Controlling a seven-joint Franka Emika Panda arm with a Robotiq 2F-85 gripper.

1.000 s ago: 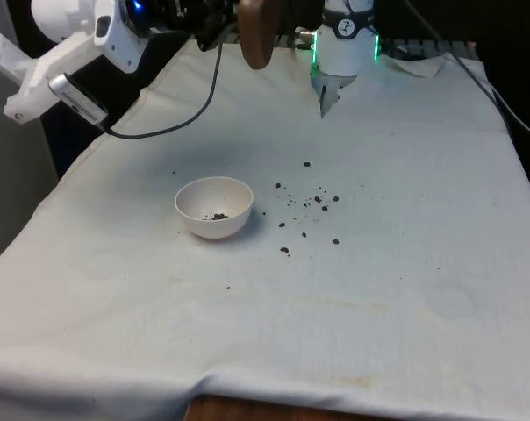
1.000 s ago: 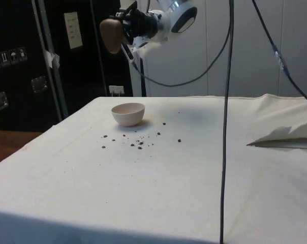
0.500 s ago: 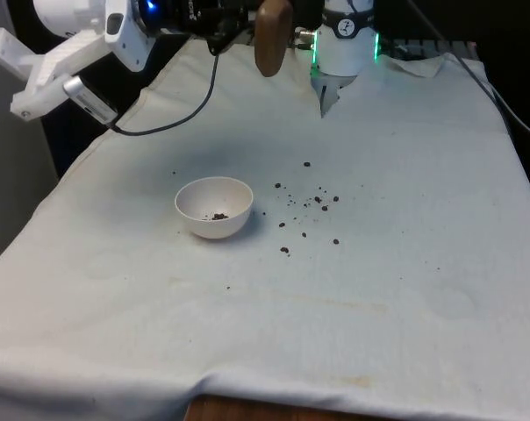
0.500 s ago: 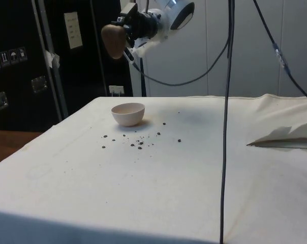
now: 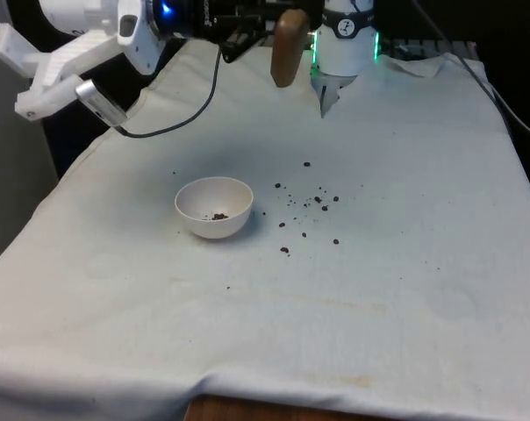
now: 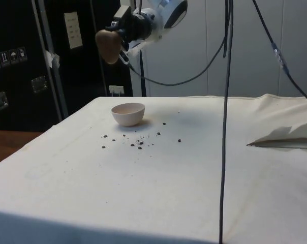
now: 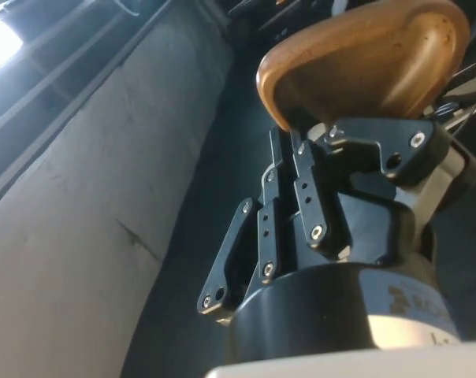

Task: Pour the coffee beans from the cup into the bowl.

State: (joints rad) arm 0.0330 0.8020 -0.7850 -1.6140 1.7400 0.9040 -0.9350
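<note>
While the white cloth (image 5: 405,333) lies bare nearest the camera, loose coffee beans (image 5: 311,203) sit scattered on it just to the front view's right of the bowl (image 5: 214,207), which holds only a few beans. High above the table, the gripper (image 5: 263,26) is clamped on the brown cup (image 5: 288,47). In the front view the cup's long axis runs nearly vertical; which end is its mouth I cannot tell. It hangs higher than the bowl and toward the front view's right.

White cloth (image 5: 405,298) covers table; black cable (image 6: 225,117) hangs at 3 o'clock, side view; crumpled cloth fold (image 6: 288,136).
</note>
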